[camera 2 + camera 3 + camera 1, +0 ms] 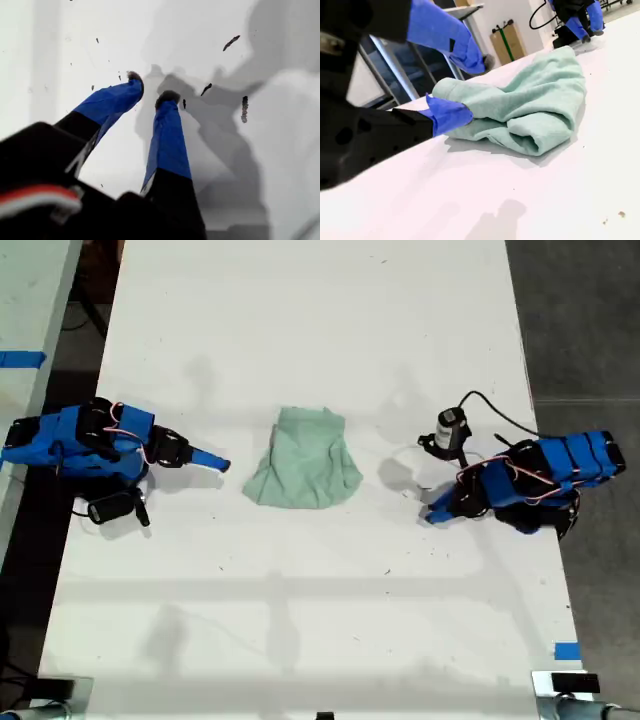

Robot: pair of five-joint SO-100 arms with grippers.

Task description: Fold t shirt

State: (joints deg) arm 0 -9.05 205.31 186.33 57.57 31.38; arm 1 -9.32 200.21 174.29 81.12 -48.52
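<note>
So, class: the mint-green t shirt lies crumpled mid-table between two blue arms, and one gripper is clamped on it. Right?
Not clamped. The exterior view shows the t shirt lying free, with bare table between it and both my first gripper and my second gripper.

The white table (300, 320) lay bare above and below the bunched t shirt (303, 472) in the exterior view, so both of those broad stretches were free to cross. A strip of bare table separated the cloth from my second gripper (215, 463) at the exterior view's left, whose parted jaws pointed at its near edge, and a wider strip separated it from my first gripper (435, 512) at the exterior view's right, jaws a little apart over bare table. The only clutter there was a black cable (495, 410) looping above that arm.
</note>
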